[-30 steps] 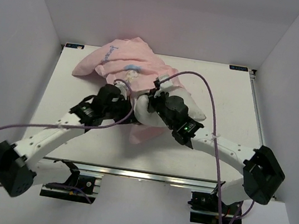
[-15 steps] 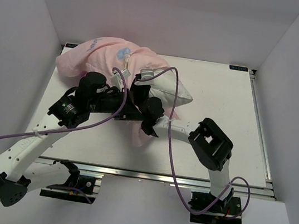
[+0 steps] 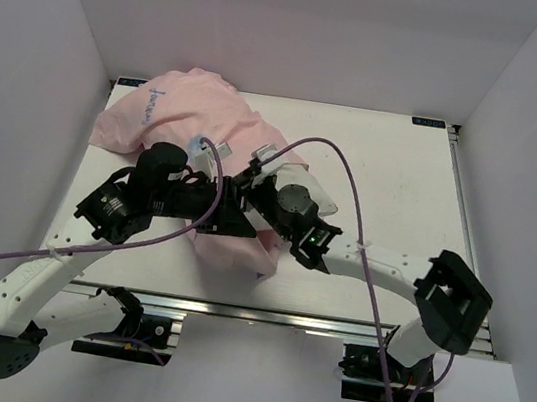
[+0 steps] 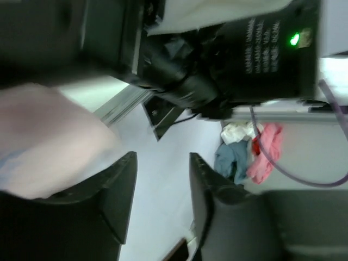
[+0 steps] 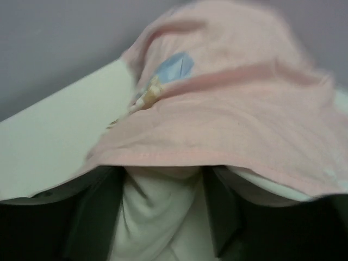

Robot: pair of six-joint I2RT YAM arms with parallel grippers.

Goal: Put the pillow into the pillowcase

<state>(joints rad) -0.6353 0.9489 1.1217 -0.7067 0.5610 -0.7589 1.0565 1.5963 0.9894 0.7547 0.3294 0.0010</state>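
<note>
Right wrist: pillow (image 5: 157, 217) sits between fingers (image 5: 92, 217), under pillowcase (image 5: 228, 114).

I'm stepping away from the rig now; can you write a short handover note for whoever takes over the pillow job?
Left gripper: open, empty, pillowcase beside it.
Right gripper: open, fingers either side of the pillow, under the pillowcase hem.
Things: both spread from the left to the middle of the table.
Done: pillow seems mostly covered; a white part shows on the right.
Left: draw the case over that part, then straighten.
</note>
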